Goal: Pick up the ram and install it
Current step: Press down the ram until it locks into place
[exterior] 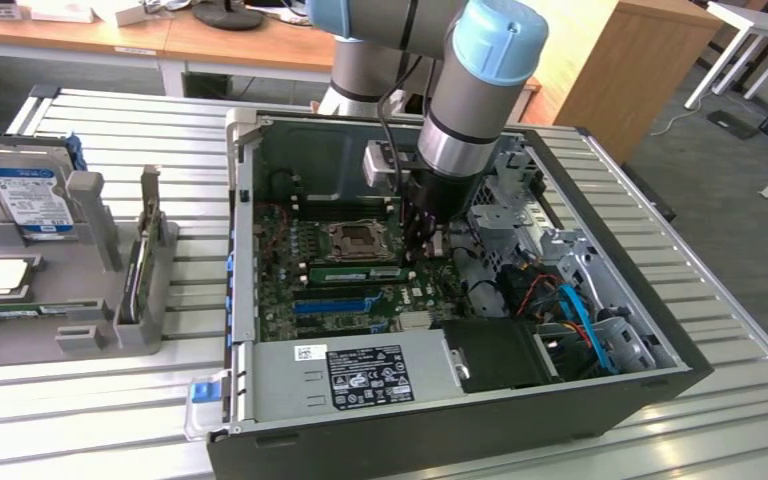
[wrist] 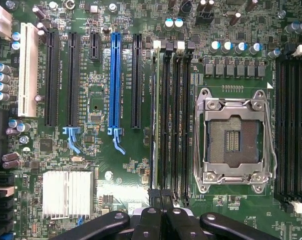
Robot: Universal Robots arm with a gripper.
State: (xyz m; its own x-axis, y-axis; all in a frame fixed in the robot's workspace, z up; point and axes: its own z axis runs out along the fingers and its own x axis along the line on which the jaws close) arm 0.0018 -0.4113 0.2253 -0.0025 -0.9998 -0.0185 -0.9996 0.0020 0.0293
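Fingers (wrist: 163, 220) of the gripper (wrist: 163, 212) are drawn together, nearly touching, at the near end of the memory slots (wrist: 173, 120) beside the processor socket (wrist: 234, 140). Whether they pinch anything I cannot tell. From just ahead of the fingertips the ram (wrist: 153, 115) runs away edge-on — a thin green stick standing in the outermost slot. In the exterior view the arm (exterior: 471, 100) reaches down into the open computer case (exterior: 598, 400), its gripper (exterior: 427, 215) low over the motherboard (exterior: 291, 290), with a green stick (exterior: 353, 271) lying below the socket.
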